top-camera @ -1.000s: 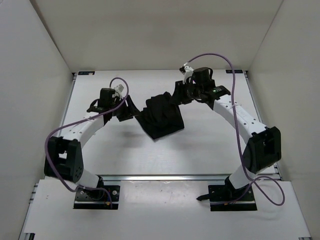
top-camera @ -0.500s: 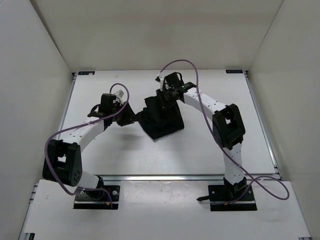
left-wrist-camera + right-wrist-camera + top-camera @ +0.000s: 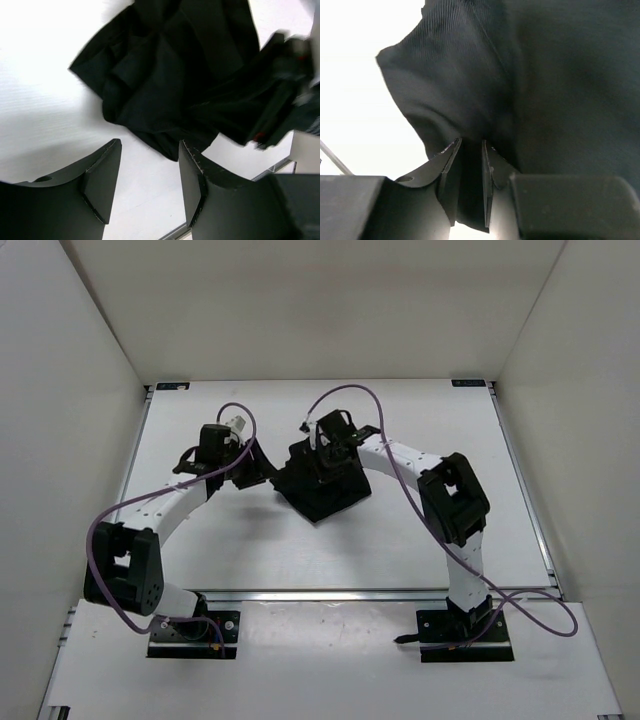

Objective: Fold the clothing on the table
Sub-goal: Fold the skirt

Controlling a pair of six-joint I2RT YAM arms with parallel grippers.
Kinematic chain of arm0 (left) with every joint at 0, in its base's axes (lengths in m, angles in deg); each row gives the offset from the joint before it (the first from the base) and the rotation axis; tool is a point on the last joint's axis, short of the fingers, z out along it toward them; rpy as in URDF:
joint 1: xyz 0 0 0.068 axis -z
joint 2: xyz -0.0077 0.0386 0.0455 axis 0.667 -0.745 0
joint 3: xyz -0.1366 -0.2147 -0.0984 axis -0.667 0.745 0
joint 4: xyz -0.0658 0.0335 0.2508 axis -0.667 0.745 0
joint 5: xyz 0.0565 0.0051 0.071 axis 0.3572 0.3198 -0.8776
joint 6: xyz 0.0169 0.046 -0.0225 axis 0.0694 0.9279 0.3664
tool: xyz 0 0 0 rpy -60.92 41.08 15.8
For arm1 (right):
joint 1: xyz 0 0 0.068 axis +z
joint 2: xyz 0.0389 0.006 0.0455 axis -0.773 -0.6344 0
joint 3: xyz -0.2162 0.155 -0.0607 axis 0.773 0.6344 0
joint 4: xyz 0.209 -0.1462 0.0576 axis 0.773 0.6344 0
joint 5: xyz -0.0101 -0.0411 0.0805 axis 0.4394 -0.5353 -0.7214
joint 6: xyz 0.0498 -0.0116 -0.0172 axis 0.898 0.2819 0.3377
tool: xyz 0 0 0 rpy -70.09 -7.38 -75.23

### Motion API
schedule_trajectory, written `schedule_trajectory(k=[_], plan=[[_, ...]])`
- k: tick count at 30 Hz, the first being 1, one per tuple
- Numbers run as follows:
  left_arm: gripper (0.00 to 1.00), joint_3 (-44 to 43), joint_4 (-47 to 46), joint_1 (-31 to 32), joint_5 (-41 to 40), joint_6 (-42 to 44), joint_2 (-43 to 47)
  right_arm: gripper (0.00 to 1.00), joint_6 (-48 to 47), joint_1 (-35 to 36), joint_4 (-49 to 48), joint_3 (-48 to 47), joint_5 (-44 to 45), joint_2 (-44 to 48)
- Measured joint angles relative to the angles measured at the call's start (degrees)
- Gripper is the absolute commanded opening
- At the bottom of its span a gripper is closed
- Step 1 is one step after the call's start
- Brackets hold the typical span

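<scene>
The table [image 3: 430,540] is white, with white walls [image 3: 300,310] on three sides. On it lies one garment and nothing else loose.

The clothing [image 3: 325,490] is a single black piece, bunched and creased rather than spread flat. It lies on the table between the two grippers. It is just ahead of the left fingertips and directly at and beyond the right ones. Fine ribbing shows on the cloth close to the right fingers.

There are two arms, each with one gripper of two fingers.

The right gripper [image 3: 471,142] is down on the garment's far part. Its fingers [image 3: 451,170] are drawn close together, with only a narrow slot between them. A dark fold of the cloth shows through that slot, beneath the fingers and not pinched. More cloth spreads past the fingertips and off to their right, while white table shows to their left.

The left gripper [image 3: 150,145] stands at the garment's left edge. Its fingers [image 3: 102,175] are spread well apart, with bare white table in the gap and nothing held. The nearest lobe of the cloth hangs just beyond the fingertips, close to the right-hand one. Whether it touches that finger I cannot tell. Beyond the cloth, to the right of these fingers, the other arm's gripper shows as a blur.
</scene>
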Motion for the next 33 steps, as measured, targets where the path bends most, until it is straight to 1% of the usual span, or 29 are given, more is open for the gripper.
schedule_trajectory(k=[3,6,9,10,11,12,13,14,18,19,22,24,26,30,31,32,33], plan=[[0.59,-1.46,-0.83,1.53,0.11,-0.63,-1.27,0.22,0.39,-3.04,-0.17,0.24,0.02,3.3],[0.57,-2.6,-1.86,3.89,0.13,-1.57,-2.47,0.19,0.7,-7.17,-1.07,0.26,0.02,8.37],[0.51,-3.21,-3.34,6.62,0.2,-2.67,-3.08,0.03,0.63,-10.99,-2.91,0.24,0.22,12.35],[0.47,-3.56,-3.96,7.58,0.22,-3.08,-3.41,0.0,0.66,-12.02,-3.3,0.22,0.24,13.0],[0.41,-3.85,-4.72,8.31,0.24,-3.54,-3.8,0.0,0.57,-12.81,-3.52,0.22,0.24,13.22],[0.36,-4.13,-5.6,9.22,0.24,-4.02,-4.26,0.0,0.61,-13.29,-3.76,0.33,0.22,13.16],[0.34,-4.37,-6.45,9.88,0.24,-4.55,-4.74,0.0,0.57,-13.55,-3.96,0.66,0.13,12.85],[0.29,-4.57,-7.52,10.62,0.24,-4.9,-5.42,0.0,0.46,-13.6,-4.17,1.25,-0.04,12.41],[0.15,-5.73,-10.71,13.14,0.02,-5.95,-9.73,0.0,0.02,-13.16,-5.25,5.05,-1.22,9.53],[0.15,-5.92,-11.41,13.64,0.0,-6.16,-11.1,0.0,-0.02,-13.09,-5.27,5.79,-1.53,8.31],[0.09,-5.92,-12.2,15.06,-0.26,-6.62,-15.82,0.0,-0.37,-13.11,-5.35,7.3,-2.47,4.57],[0.07,-5.57,-12.22,15.58,-0.42,-6.78,-18.62,0.0,-0.46,-13.25,-5.33,7.78,-3.37,2.71],[0.07,-4.76,-11.96,15.76,-0.37,-6.84,-20.72,0.0,-0.44,-13.66,-5.4,7.82,-4.35,1.73],[0.14,-4.28,-11.28,15.43,-0.09,-7.02,-22.14,0.0,-0.44,-14.84,-5.79,7.82,-6.58,1.62],[0.16,-4.42,-11.17,15.32,0.04,-6.91,-22.05,0.02,-0.44,-15.23,-5.73,7.76,-7.17,1.62],[0.17,-4.94,-10.36,15.08,0.17,-6.86,-22.05,0.08,-0.44,-15.76,-5.25,7.5,-8.07,1.62],[0.27,-5.62,-9.51,14.95,0.35,-6.64,-22.05,0.14,-0.37,-16.26,-4.87,7.17,-8.9,1.62]])
